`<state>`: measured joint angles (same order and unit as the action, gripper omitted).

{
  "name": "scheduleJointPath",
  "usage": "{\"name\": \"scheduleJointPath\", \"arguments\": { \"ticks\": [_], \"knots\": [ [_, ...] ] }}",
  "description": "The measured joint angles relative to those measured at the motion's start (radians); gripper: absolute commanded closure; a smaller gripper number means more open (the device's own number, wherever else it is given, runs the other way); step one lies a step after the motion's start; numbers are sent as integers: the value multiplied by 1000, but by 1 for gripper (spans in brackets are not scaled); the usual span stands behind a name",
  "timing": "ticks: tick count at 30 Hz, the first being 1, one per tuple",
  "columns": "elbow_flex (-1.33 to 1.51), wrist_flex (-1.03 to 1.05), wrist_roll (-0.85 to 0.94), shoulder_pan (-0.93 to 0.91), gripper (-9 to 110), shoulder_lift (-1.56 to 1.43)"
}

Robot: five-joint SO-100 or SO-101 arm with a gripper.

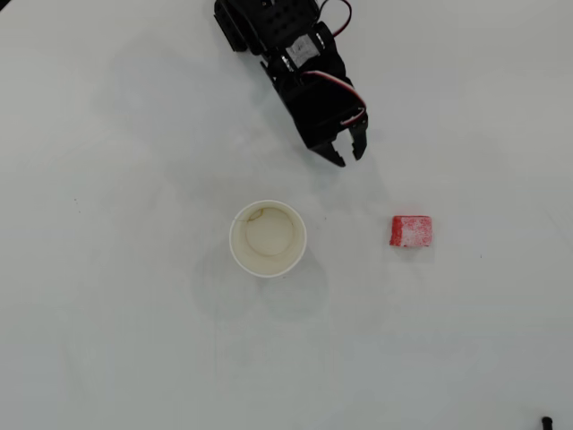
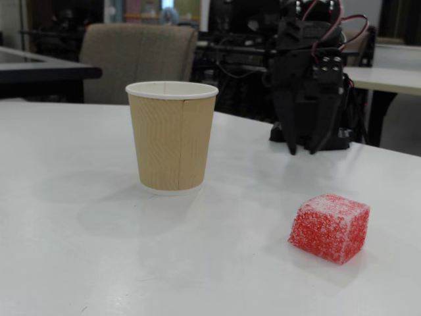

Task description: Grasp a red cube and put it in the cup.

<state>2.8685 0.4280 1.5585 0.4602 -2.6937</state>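
Observation:
The red cube (image 1: 411,231) lies on the white table, right of the cup in the overhead view; its faces are speckled whitish. It also shows in the fixed view (image 2: 329,227) at the front right. The cup (image 1: 268,238) stands upright and empty in the middle, with a white rim and cream inside; in the fixed view (image 2: 172,137) its outside is tan. My gripper (image 1: 350,158) hangs above the table behind the cube and apart from it, pointing down (image 2: 303,151). Its jaws stand a little apart and hold nothing.
The arm's black base (image 1: 269,22) sits at the far edge of the table. A chair (image 2: 138,59) and other desks stand behind the table. A small dark object (image 1: 546,421) lies at the near right corner.

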Motion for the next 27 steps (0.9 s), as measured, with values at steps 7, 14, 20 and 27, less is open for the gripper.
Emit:
{"name": "scheduleJointPath", "arguments": {
  "ticks": [7,14,20,27],
  "knots": [
    [-127,-32,0,-63,97,167],
    [-279,-66,0,-114,97,379],
    [-411,-83,0,-146,97,565],
    [-479,-83,0,-150,97,661]
  ]
}}
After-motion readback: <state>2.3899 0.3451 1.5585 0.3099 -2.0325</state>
